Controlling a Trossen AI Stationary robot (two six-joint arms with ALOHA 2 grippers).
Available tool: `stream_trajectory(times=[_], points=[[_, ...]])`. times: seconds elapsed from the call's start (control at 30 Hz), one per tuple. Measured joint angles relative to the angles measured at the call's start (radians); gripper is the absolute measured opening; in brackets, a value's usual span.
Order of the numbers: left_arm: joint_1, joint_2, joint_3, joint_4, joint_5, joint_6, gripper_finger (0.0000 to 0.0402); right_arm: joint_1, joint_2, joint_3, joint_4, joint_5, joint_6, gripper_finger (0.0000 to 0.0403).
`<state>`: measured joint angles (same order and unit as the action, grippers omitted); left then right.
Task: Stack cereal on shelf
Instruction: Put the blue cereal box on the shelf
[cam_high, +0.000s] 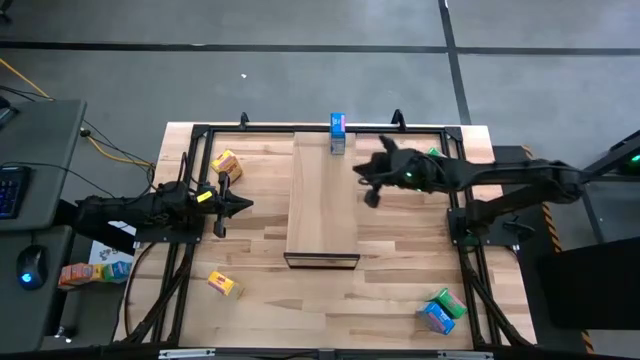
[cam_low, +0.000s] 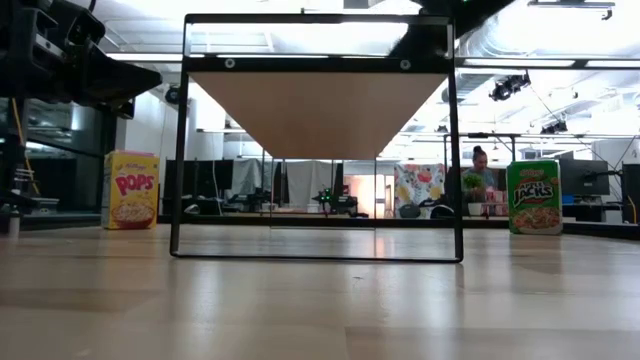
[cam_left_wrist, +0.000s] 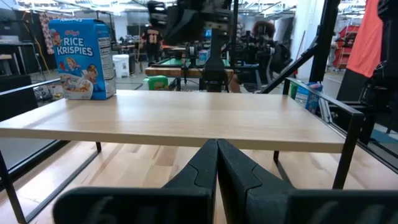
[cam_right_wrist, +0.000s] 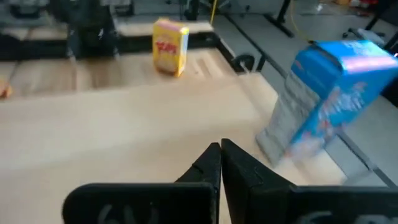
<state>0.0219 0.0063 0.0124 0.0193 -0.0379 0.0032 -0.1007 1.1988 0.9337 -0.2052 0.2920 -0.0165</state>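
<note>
The shelf (cam_high: 322, 195) is a pale board on a black frame in the middle of the table. One blue cereal box (cam_high: 338, 133) stands on its bottom at the shelf's far end, and it also shows in the right wrist view (cam_right_wrist: 323, 102) and the left wrist view (cam_left_wrist: 82, 59). My right gripper (cam_high: 360, 174) hovers shut over the shelf's right edge, a little nearer than that box and apart from it. My left gripper (cam_high: 245, 206) waits shut, left of the shelf.
Yellow boxes sit on the tabletop at the far left (cam_high: 226, 163) and near left (cam_high: 224, 284). A green box and a blue box (cam_high: 442, 310) lie together at the near right. Another green box (cam_high: 433, 153) peeks out behind my right arm. A black frame (cam_high: 200, 131) rims the table.
</note>
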Motion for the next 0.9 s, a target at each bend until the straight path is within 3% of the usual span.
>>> stream_trajectory(times=[0.27,0.43,0.53,0.67,0.9], points=[[0.0,0.0,0.0,0.0,0.0,0.0,0.0003,0.082,-0.122,-0.001,-0.329,0.156,0.134,0.0],[0.0,0.0,0.0,0.0,0.0,0.0,0.0003,0.149,-0.188,-0.126,-0.316,0.18,0.199,0.0],[0.0,0.0,0.0,0.0,0.0,0.0,0.0003,0.178,-0.236,-0.222,-0.251,0.136,0.283,0.0],[0.0,0.0,0.0,0.0,0.0,0.0,0.0003,0.226,-0.286,-0.252,-0.21,-0.019,0.365,0.0001],[0.0,0.0,0.0,0.0,0.0,0.0,0.0003,0.338,-0.298,-0.057,-0.406,-0.04,0.588,0.0048]])
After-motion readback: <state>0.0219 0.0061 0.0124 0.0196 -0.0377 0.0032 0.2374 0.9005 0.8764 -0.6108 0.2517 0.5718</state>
